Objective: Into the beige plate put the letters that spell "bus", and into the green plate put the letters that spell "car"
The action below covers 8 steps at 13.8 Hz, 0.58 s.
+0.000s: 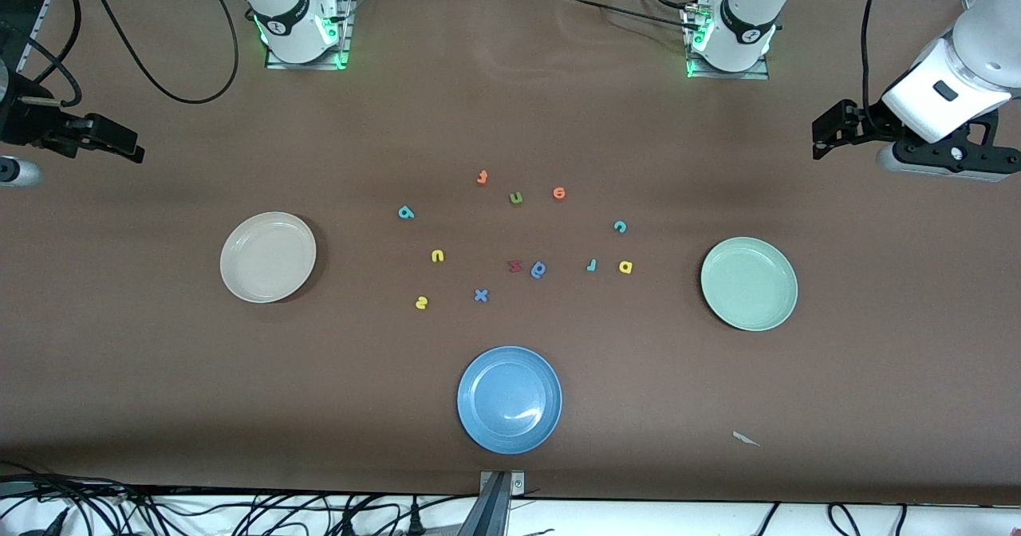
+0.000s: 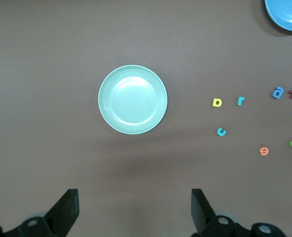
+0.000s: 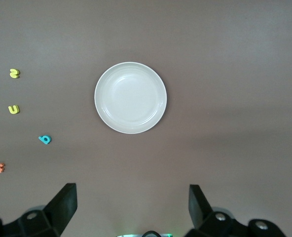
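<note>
The beige plate (image 1: 268,257) lies empty toward the right arm's end, the green plate (image 1: 749,283) empty toward the left arm's end. Between them lie the teal b (image 1: 407,213), yellow u (image 1: 437,256) and yellow s (image 1: 421,303) on the beige plate's side, and the teal c (image 1: 620,226), teal r (image 1: 591,265) and yellow a (image 1: 625,266) on the green plate's side. My left gripper (image 1: 823,133) hangs open and empty high over the table's end, looking down on the green plate (image 2: 132,99). My right gripper (image 1: 120,143) is open and empty over the beige plate's (image 3: 130,97) end.
A blue plate (image 1: 510,399) sits near the front edge, midway. Other letters are scattered in the middle: an orange one (image 1: 482,177), a green u (image 1: 516,198), an orange e (image 1: 559,194), a maroon one (image 1: 515,266), a blue q-shape (image 1: 538,269), a blue x (image 1: 481,295).
</note>
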Tool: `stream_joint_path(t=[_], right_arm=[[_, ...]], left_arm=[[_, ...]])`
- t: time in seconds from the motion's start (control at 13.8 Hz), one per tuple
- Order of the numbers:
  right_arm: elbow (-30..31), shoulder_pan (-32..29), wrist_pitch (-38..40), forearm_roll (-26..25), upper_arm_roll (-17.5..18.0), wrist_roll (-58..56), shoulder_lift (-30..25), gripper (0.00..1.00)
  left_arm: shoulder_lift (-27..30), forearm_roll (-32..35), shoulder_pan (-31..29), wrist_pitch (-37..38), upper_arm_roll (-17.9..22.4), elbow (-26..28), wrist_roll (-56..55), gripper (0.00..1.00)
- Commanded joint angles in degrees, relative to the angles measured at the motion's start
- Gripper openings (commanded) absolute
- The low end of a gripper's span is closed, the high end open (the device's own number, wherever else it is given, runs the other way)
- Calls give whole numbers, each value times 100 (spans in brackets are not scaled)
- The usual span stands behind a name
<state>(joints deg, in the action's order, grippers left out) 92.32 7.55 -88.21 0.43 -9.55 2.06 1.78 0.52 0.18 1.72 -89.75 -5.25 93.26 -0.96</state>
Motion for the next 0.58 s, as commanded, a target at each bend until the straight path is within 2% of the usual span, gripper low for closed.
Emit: stream_joint_path(t=[0.0,0.51], right_arm=[[-82,10,94,-61,-12,-39,15,100],[-65,36,94,-61,-3,-30,42,100]], left_arm=[[97,-71,4,81,24,8,96,100],[97,-80,4,81,24,8,88,100]])
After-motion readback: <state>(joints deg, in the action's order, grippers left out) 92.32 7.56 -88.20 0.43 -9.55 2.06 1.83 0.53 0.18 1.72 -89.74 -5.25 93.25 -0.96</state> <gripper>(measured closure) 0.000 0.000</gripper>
